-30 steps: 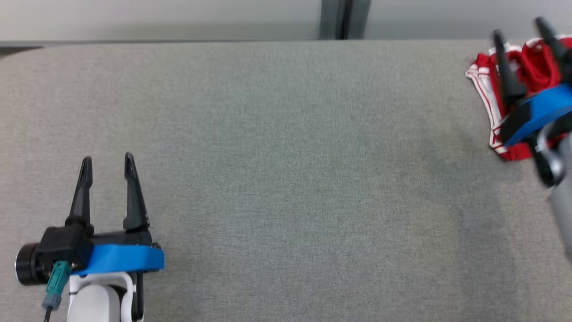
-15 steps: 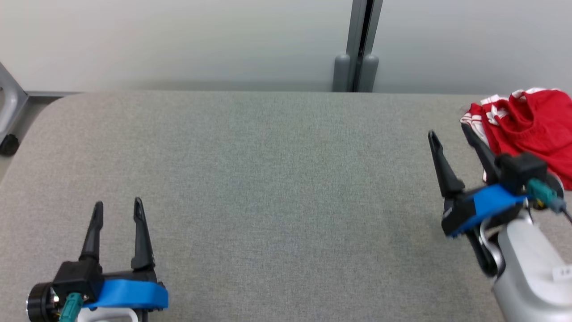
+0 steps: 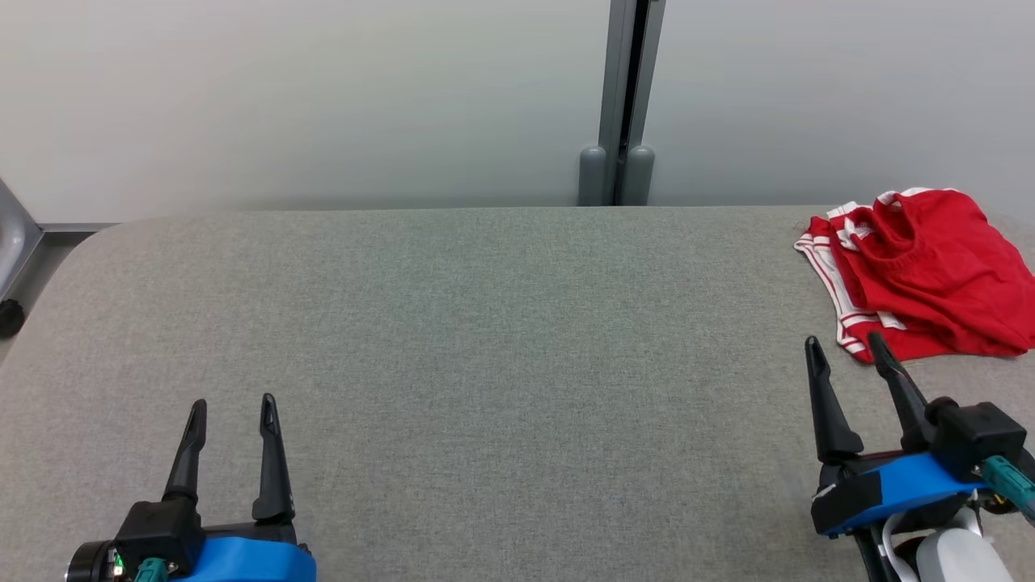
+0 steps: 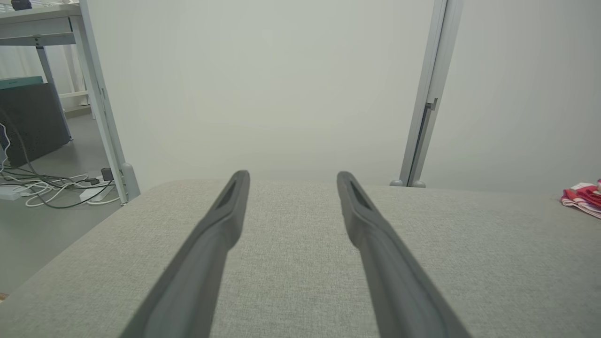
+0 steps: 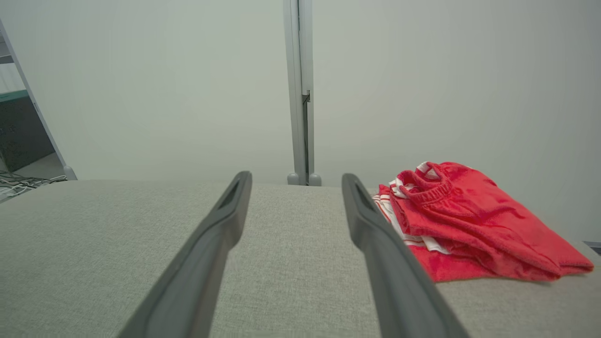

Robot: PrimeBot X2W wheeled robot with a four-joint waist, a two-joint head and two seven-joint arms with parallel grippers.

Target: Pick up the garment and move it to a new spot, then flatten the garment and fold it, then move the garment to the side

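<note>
The garment (image 3: 922, 271) is red with white stripes and lies folded in a loose stack at the table's far right; it shows too in the right wrist view (image 5: 465, 223) and at the left wrist view's right edge (image 4: 584, 198). My right gripper (image 3: 845, 346) stands open just short of the garment's near left corner, holding nothing, and from the right wrist (image 5: 296, 180) the garment lies right of its fingers. At the lower left my left gripper (image 3: 233, 404) is open and empty, far from the garment (image 4: 291, 176).
The grey fabric table (image 3: 485, 339) stretches wide between the two grippers. A pale wall with a grey vertical post (image 3: 618, 105) stands behind it. Cables (image 4: 51, 185) lie on the floor off the table's left end.
The head camera has tilted up, so the whole picture shifted. My right gripper has drawn back off the garment toward the table's near edge, leaving the garment lying there. The left gripper stays open.
</note>
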